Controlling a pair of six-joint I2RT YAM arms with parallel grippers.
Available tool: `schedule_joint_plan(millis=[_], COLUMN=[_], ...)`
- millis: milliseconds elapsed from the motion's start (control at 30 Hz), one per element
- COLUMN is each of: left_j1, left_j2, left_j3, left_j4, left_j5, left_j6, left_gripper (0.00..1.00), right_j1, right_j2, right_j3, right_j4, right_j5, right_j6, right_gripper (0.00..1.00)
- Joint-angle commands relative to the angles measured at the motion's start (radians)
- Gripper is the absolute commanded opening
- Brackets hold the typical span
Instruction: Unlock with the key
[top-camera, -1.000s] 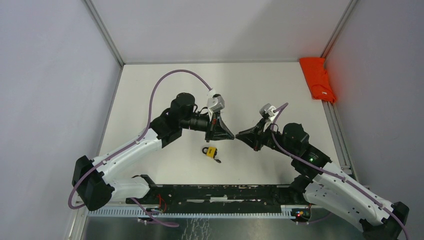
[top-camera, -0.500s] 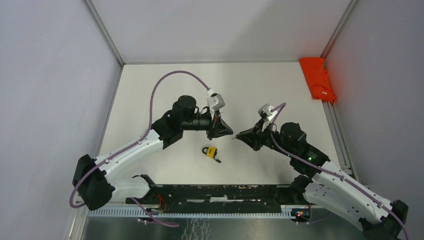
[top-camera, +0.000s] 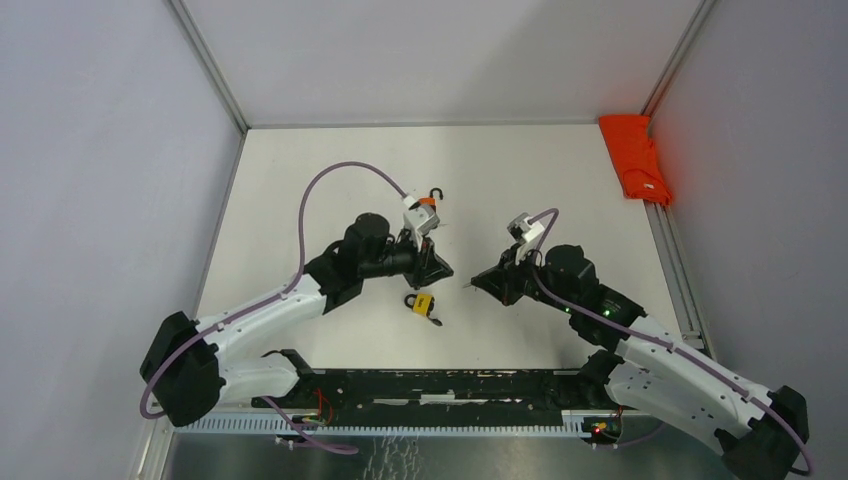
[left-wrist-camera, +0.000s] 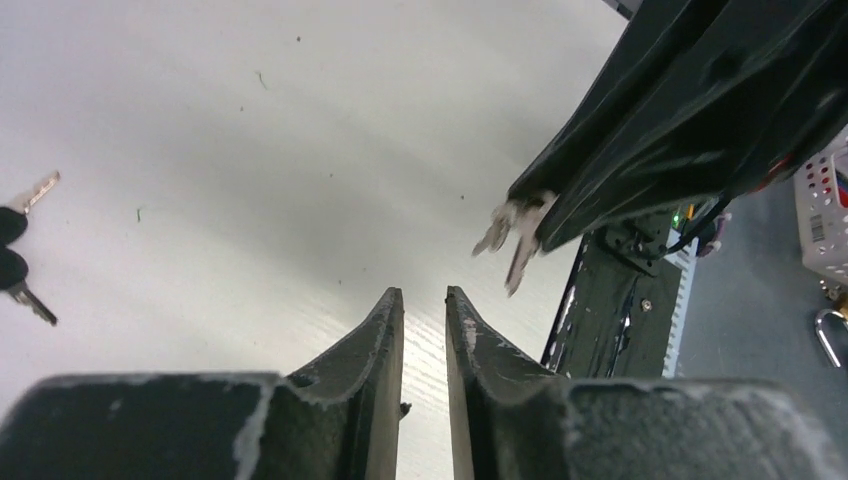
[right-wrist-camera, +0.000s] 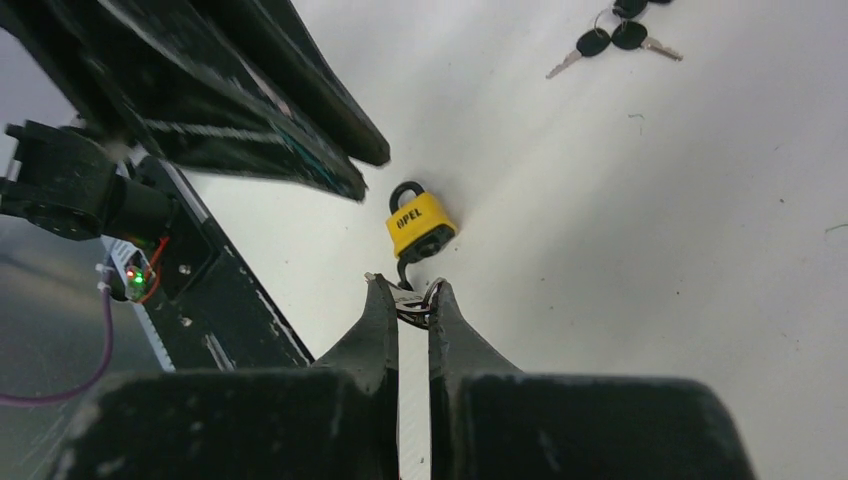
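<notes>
A yellow padlock (top-camera: 420, 303) lies on the white table between the arms, shackle up in the right wrist view (right-wrist-camera: 418, 222), with a small black piece at its bottom end. My right gripper (top-camera: 470, 286) is shut on two small silver keys, held above the table just right of the padlock. The two keys also show in the left wrist view (left-wrist-camera: 510, 232). My left gripper (top-camera: 446, 276) hangs above the padlock, its fingers (left-wrist-camera: 385, 320) a narrow gap apart with nothing between them. A spare bunch of black-headed keys (top-camera: 433, 194) lies farther back.
The spare keys also show in the right wrist view (right-wrist-camera: 612, 36) and at the left edge of the left wrist view (left-wrist-camera: 14, 250). An orange cloth (top-camera: 636, 158) lies at the back right edge. The black base rail (top-camera: 440, 388) runs along the near edge.
The two grippers were tip to tip and have drawn apart. My left arm pulled back to the left and turned its wrist; my right gripper moved slightly left, keeping the keys.
</notes>
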Motion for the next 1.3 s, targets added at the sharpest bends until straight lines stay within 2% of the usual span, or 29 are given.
schedule_joint_plan(millis=[0, 167, 300, 467, 633, 967, 1267], left_j1=[0.001, 0.0, -0.002, -0.012, -0.028, -0.102, -0.117], left_j2=[-0.081, -0.14, -0.207, -0.272, -0.251, -0.236, -0.181], left_j3=[-0.098, -0.129, -0.139, -0.109, -0.059, -0.007, 0.017], left_j4=[0.226, 0.327, 0.37, 0.379, 0.351, 0.27, 0.263], left_j5=[-0.003, 0.069, 0.125, 0.143, 0.202, -0.012, -0.026], left_j6=[-0.035, -0.041, -0.014, 0.006, 0.061, 0.211, 0.226], left_gripper=[0.29, 0.37, 0.44, 0.49, 0.53, 0.58, 0.59], right_j1=[-0.001, -0.001, -0.001, -0.001, 0.0, -0.001, 0.0], right_j2=[-0.038, -0.065, -0.074, -0.046, -0.003, 0.044, 0.043], right_j3=[0.126, 0.212, 0.255, 0.332, 0.39, 0.436, 0.423], right_j4=[-0.008, -0.04, -0.004, 0.013, 0.052, 0.056, 0.073], right_j5=[0.005, -0.013, -0.054, -0.097, -0.134, -0.148, -0.157], right_j6=[0.02, 0.03, 0.06, 0.088, 0.116, 0.127, 0.138], right_gripper=[0.0, 0.0, 0.0, 0.0, 0.0, 0.0, 0.0])
